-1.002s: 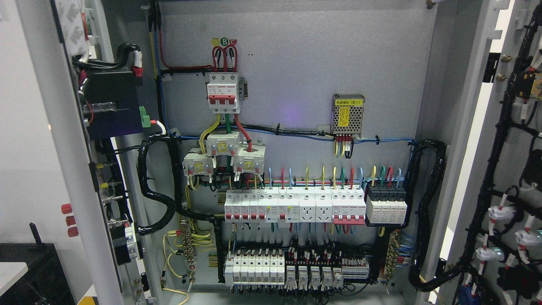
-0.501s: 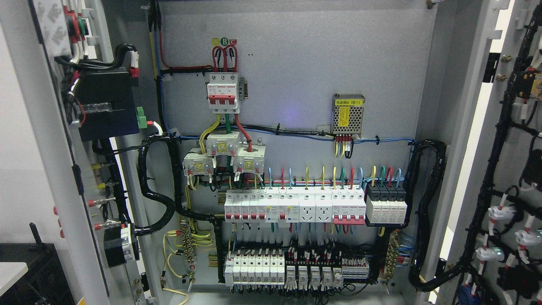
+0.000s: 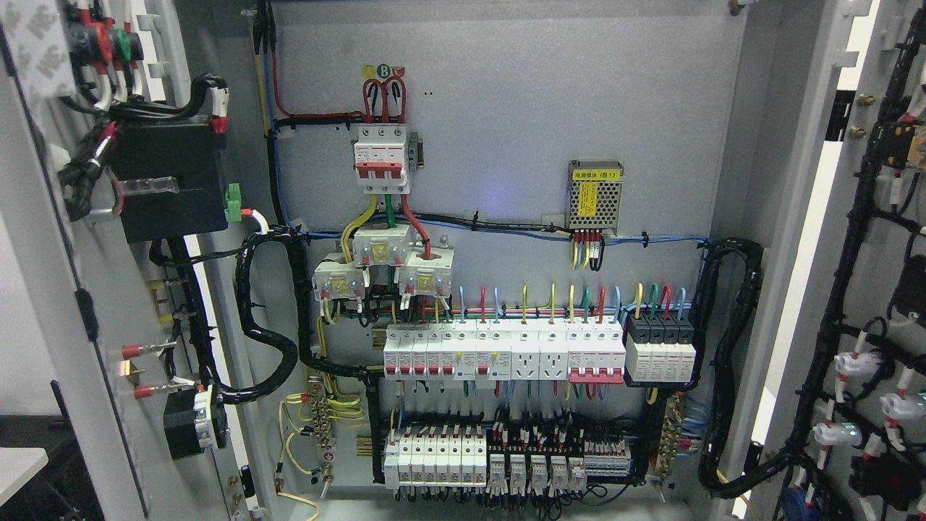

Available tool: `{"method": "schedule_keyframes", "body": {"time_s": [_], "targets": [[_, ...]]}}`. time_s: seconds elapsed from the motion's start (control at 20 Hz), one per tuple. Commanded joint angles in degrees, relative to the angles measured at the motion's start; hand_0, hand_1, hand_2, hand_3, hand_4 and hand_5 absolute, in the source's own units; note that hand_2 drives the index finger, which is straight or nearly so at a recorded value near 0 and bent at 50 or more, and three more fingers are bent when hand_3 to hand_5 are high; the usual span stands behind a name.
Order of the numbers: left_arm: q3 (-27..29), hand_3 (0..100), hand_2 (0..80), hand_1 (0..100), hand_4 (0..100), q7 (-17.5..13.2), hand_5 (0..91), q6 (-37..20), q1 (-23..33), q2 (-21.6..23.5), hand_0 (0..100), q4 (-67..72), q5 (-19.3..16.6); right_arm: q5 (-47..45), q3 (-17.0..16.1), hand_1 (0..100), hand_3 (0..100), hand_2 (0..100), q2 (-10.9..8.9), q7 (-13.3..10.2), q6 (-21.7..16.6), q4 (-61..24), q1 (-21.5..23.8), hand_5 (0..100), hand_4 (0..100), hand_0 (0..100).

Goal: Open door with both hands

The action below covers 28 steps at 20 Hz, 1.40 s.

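while both doors stand swung outward, the cabinet (image 3: 506,108) interior is fully exposed. the left door (image 3: 43,304) shows its inner face at the picture's left, carrying a black box (image 3: 170,181) and red-tipped terminals (image 3: 134,352). the right door (image 3: 879,253) sits at the right edge (black cable bundles run down it). breaker rows (image 3: 499,351) line the back panel. neither robot hand appears, so finger state cannot be told.

A round green sticker (image 3: 383,71) above the red-and-white main breaker (image 3: 381,158) bears the letter "B". The yellow label (image 3: 595,174) on the mesh-covered power supply (image 3: 594,197) ends in "(B1)"; its other characters are too small to read.
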Motion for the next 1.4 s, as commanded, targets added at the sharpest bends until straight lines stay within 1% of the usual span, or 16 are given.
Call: {"method": "schedule_keyframes", "body": {"time_s": [0.0,0.15,0.3,0.4,0.55,0.7,0.8,0.95,1.0,1.1,1.15,1.2,1.3,1.35], "targets": [[0.0,0,0.0,0,0,0.0,0.0,0.0,0.0,0.0,0,0.0,0.1,0.6,1.5,0,0,0,2.37,-0.5,-0.1,1.1,-0.7,0,0,38],[0.0,0,0.0,0,0,0.0,0.0,0.0,0.0,0.0,0,0.0,0.0,0.7,1.5,0,0,0,2.37,-0.6,-0.1,1.2,-0.8,0,0,38],[0.0,0,0.0,0,0,0.0,0.0,0.0,0.0,0.0,0,0.0,0.0,0.7,1.5,0,0,0,3.25,-1.3,0.0,1.3,-0.9,0,0,38],[0.0,0,0.0,0,0,0.0,0.0,0.0,0.0,0.0,0,0.0,0.0,1.0,1.5,0,0,0,3.60,-1.3,0.0,1.5,-0.9,0,0,38],[0.0,0,0.0,0,0,0.0,0.0,0.0,0.0,0.0,0,0.0,0.0,1.9,0.8,0,0,0,3.52,-1.3,-0.1,2.1,-0.7,0,0,38],[0.0,0,0.0,0,0,0.0,0.0,0.0,-0.1,0.0,0,0.0,0.0,1.9,0.0,0,0,0,2.81,-1.3,-0.1,2.3,-0.4,0,0,38],[0.0,0,0.0,0,0,0.0,0.0,0.0,0.0,0.0,0,0.0,0.0,2.1,-1.5,0,0,0,2.55,-1.4,-0.2,3.2,-0.2,0,0,38],[0.0,0,0.0,0,0,0.0,0.0,0.0,0.0,0.0,0,0.0,0.0,3.7,-4.6,0,0,0,2.37,-2.1,-0.5,5.3,-0.2,0,0,38],[0.0,0,0.0,0,0,0.0,0.0,0.0,0.0,0.0,0,0.1,0.0,4.0,-5.6,0,0,0,1.85,-2.1,-0.6,5.7,-0.2,0,0,38],[0.0,0,0.0,0,0,0.0,0.0,0.0,0.0,0.0,0,0.0,0.0,4.0,-7.1,0,0,0,0.18,-2.3,-0.8,6.4,-0.1,0,0,38],[0.0,0,0.0,0,0,0.0,0.0,0.0,0.0,0.0,0,0.0,0.0,4.1,-7.6,0,0,0,-0.35,-2.8,-0.8,6.7,0.1,0,0,38],[0.0,0,0.0,0,0,0.0,0.0,0.0,0.0,0.0,0,0.1,0.0,4.4,-8.0,0,0,0,-0.70,-4.3,-0.8,6.9,0.2,0,0,38],[0.0,0,0.0,0,0,0.0,0.0,0.0,0.0,0.0,0,0.1,0.0,4.5,-9.9,0,0,0,-2.01,-8.2,-0.9,7.0,1.6,0,0,38],[0.0,0,0.0,0,0,0.0,0.0,0.0,0.0,0.0,0,0.0,0.0,4.5,-10.7,0,0,0,-2.28,-9.5,-1.0,7.0,2.4,0,0,38]]}}
